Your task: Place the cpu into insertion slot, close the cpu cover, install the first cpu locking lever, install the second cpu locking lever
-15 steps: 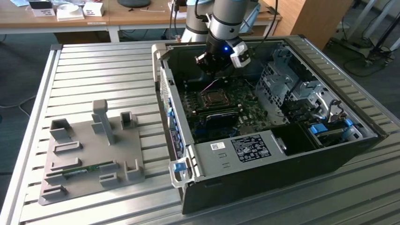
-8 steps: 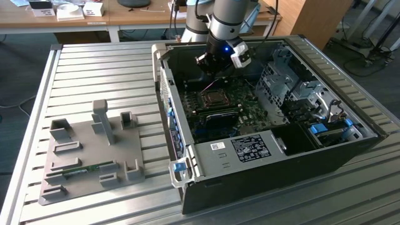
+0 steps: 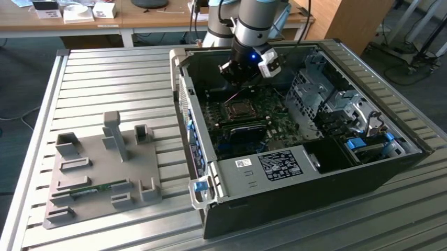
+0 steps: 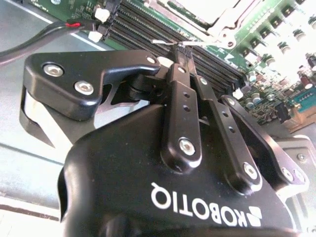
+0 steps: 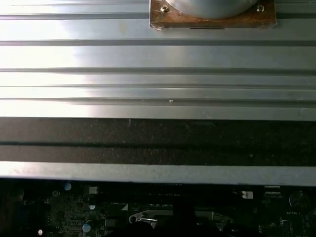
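The cpu cover (image 4: 217, 12) is cut off at twelve o'clock in the second wrist view; the fingers (image 4: 181, 52) are pressed together, tips partly hidden.

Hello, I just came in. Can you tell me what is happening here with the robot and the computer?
A robot arm reaches into an open computer case lying on a slatted metal table. Its pincer is shut, the fingertips pressed together on a thin metal wire lever beside the insertion slot on the green motherboard. The cpu cover looks folded down over the socket. A grey fixture plate with a memory stick sits on the table nearby.
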### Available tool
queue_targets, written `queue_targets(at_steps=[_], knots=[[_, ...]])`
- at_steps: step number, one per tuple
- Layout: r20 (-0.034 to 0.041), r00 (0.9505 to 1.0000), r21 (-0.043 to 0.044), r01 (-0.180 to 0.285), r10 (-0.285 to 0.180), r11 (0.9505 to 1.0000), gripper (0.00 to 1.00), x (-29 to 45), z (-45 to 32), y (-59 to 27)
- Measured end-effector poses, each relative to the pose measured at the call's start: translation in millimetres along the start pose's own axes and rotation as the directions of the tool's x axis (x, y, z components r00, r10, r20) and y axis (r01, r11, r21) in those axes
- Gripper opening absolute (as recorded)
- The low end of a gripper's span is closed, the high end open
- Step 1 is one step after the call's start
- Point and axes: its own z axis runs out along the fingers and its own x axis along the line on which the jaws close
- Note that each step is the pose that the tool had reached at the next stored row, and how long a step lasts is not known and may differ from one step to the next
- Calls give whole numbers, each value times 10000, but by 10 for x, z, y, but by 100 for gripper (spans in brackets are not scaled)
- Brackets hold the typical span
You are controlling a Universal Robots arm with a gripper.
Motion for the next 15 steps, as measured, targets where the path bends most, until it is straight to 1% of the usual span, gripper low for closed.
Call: queue_targets(at_steps=[9,15], knots=[[9,10000,0,2,-2,10000,11,2,81,-22],[9,10000,1,1,-1,10000,11,2,84,-23]])
